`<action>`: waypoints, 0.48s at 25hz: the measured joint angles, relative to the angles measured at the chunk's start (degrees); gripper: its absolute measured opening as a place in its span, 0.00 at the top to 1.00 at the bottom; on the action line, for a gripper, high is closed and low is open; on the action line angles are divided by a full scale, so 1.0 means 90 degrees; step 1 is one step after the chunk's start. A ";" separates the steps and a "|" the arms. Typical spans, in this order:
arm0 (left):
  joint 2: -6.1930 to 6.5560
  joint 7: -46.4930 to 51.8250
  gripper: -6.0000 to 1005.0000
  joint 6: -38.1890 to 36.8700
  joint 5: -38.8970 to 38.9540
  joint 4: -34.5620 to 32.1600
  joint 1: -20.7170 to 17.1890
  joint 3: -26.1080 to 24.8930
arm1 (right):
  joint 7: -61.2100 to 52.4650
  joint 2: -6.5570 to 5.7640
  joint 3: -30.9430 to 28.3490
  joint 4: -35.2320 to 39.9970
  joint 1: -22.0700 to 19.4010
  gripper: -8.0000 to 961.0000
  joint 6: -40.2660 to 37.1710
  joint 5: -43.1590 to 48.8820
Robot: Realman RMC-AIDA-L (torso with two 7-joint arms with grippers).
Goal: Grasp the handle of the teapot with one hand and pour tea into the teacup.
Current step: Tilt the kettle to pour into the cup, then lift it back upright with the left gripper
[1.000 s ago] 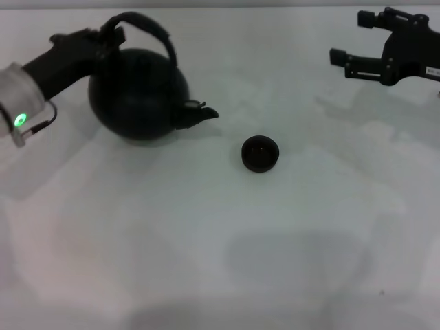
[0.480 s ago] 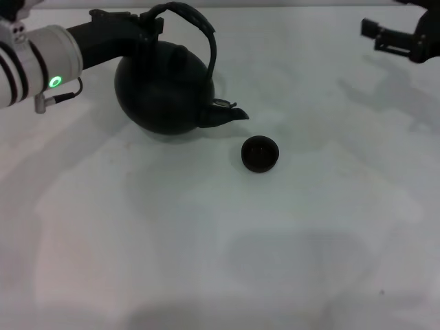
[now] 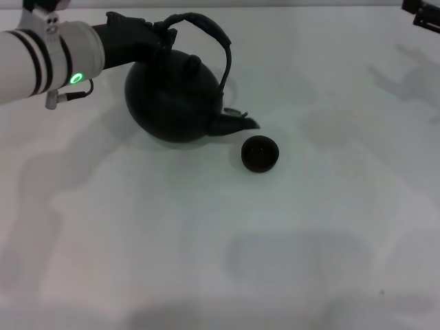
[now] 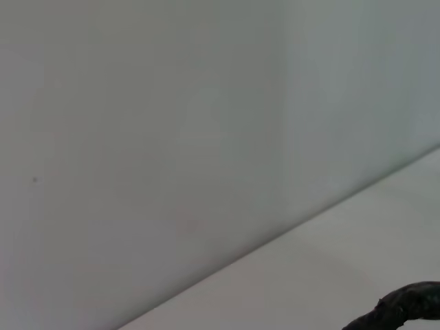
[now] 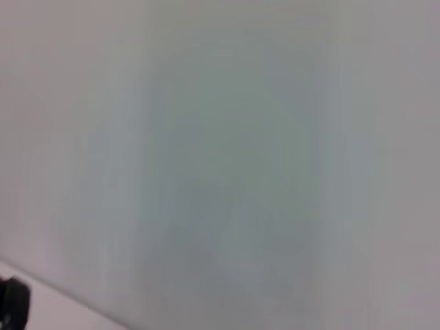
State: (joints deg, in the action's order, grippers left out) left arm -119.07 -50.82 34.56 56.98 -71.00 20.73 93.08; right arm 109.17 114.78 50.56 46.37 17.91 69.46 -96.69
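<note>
From the head view I see my left gripper (image 3: 161, 36) clenched on the handle (image 3: 206, 27), teapot (image 3: 175, 96) hanging below it, its spout by the teacup (image 3: 260, 152); the left wrist view shows only a bit of handle (image 4: 402, 309)

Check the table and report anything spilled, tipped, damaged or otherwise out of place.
Nothing stands out. The left gripper holds the handle of the teapot, whose lid is seated and whose spout points at the upright teacup. No liquid shows on the table. The right gripper is at the far right edge.

The head view looks forward and down over the white worktop (image 3: 275, 261). Both wrist views face pale blank surface; overlap with it cannot be told.
</note>
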 joint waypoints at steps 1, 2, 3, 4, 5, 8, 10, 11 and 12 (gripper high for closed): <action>-0.0001 0.0146 0.85 0.0001 -0.0170 -0.0053 0.0011 0.0060 | 0.0002 0.0000 -0.0042 -0.0035 -0.0002 0.09 0.0000 -0.0026; -0.0001 0.0396 0.85 0.0009 -0.0448 -0.0131 0.0021 0.0128 | 0.0004 0.0000 -0.0063 -0.0057 -0.0004 0.09 0.0002 -0.0054; -0.0002 0.0537 0.85 0.0030 -0.0612 -0.0193 0.0025 0.0166 | 0.0009 0.0000 -0.0080 -0.0078 -0.0007 0.09 0.0004 -0.0073; -0.0002 0.0640 0.85 0.0049 -0.0734 -0.0250 0.0028 0.0190 | 0.0015 0.0000 -0.0085 -0.0090 -0.0008 0.09 0.0006 -0.0085; -0.0002 0.0769 0.85 0.0103 -0.0894 -0.0344 0.0033 0.0217 | 0.0020 0.0000 -0.0094 -0.0105 -0.0008 0.09 0.0006 -0.0091; -0.0002 0.0968 0.85 0.0199 -0.1117 -0.0499 0.0044 0.0253 | 0.0027 0.0000 -0.0166 -0.0151 -0.0008 0.09 0.0011 -0.0096; -0.0002 0.1252 0.85 0.0365 -0.1497 -0.0740 0.0066 0.0308 | 0.0028 0.0000 -0.0216 -0.0192 -0.0008 0.09 0.0018 -0.0096; -0.0002 0.1356 0.85 0.0427 -0.1633 -0.0804 0.0079 0.0325 | 0.0028 0.0000 -0.0230 -0.0205 -0.0008 0.09 0.0029 -0.0097; -0.0003 0.1477 0.85 0.0515 -0.1804 -0.0871 0.0098 0.0358 | 0.0028 0.0000 -0.0237 -0.0211 -0.0008 0.09 0.0045 -0.0097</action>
State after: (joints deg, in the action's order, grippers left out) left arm -119.09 -37.53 39.19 40.74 -78.84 21.61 96.31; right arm 109.42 114.78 48.42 44.48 17.84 69.86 -97.56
